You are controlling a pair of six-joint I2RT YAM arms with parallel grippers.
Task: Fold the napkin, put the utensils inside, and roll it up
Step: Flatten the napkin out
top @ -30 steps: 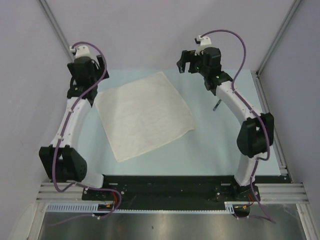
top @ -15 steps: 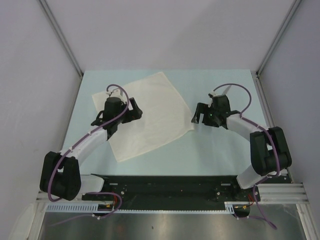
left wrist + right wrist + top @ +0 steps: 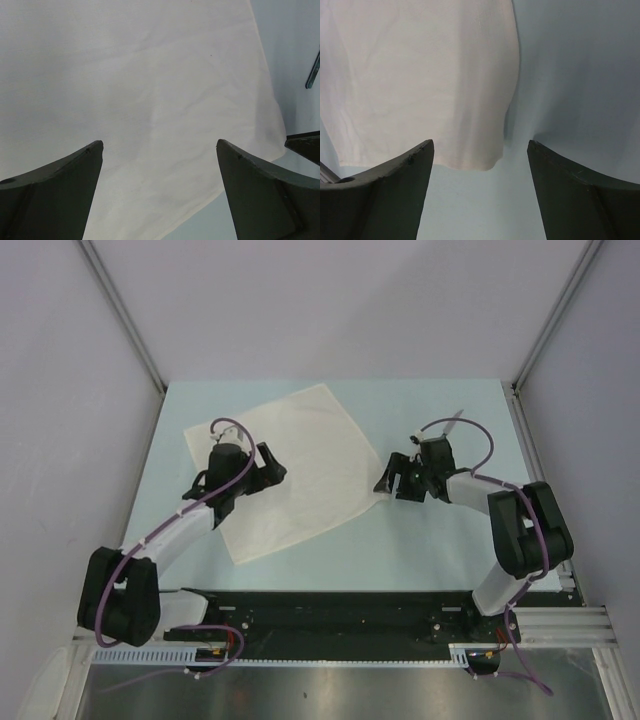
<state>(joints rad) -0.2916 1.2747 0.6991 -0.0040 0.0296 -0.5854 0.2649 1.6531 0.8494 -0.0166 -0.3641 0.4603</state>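
Both arms, raised at the far end of the worktop (image 3: pixel 430 540) a second ago, are now down low at the napkin (image 3: pixel 300 465). The cloth itself has not shifted: it lies spread out, turned cornerwise, its right corner tucked under, on the left and middle of the worktop.

The left pincer (image 3: pixel 272 468) hovers over the napkin's left half, jaws spread wide and released, with nothing between them but cloth below. The right pincer (image 3: pixel 480 142) sits at the napkin's right corner. Its jaws are also apart and straddle that corner, though they stand a little narrower than a moment ago, so a pinch seems to be starting. No cloth is gripped yet.

The knife (image 3: pixel 313 70) lies on the bare worktop just right of the napkin. It shows at the edge of the left wrist view, and from above the right arm hides only part of it.

The fold appears about to begin. Placing the knife and rolling are still ahead.
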